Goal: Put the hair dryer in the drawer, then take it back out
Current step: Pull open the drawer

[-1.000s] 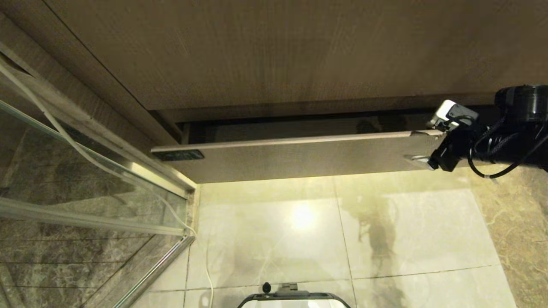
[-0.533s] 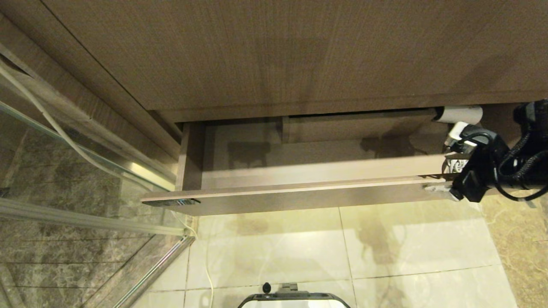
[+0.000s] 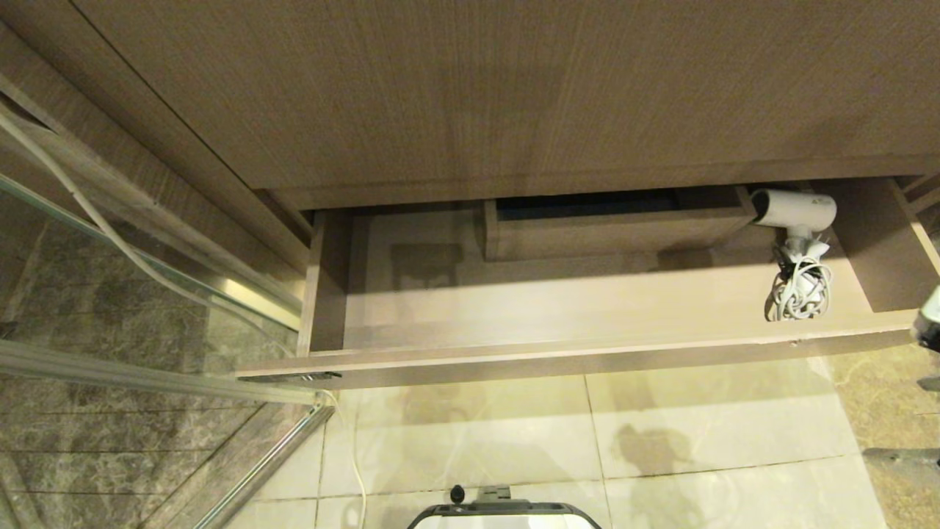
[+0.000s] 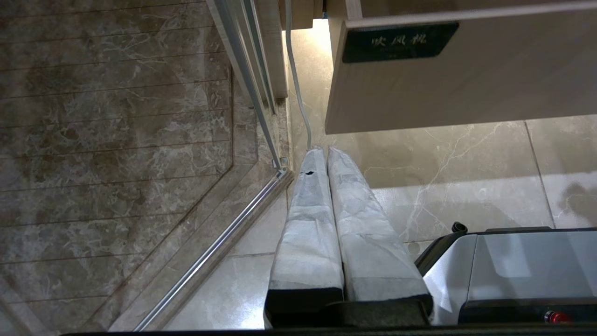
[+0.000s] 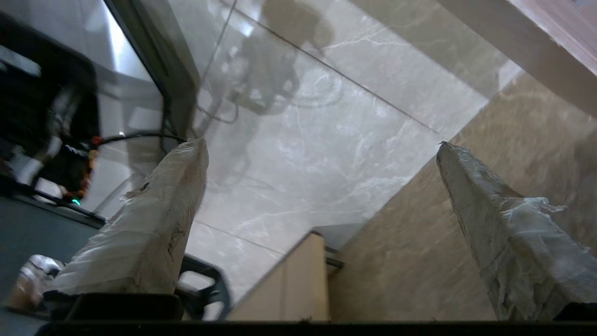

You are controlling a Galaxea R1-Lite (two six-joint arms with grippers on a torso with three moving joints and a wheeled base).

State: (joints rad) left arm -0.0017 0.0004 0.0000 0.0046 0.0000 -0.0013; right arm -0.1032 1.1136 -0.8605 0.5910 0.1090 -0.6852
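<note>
Hair dryer (image 3: 794, 209) now exposed in drawer (image 3: 558, 360) pulled wider, right claw (image 5: 322, 154) spread empty, withdrawn

Glossy beige marble floor tiles (image 3: 705, 426) fill the lower frame; a wood-grain vanity front (image 3: 470, 88) spans the top; a glass shower partition (image 3: 132, 308) stands at left.
</note>
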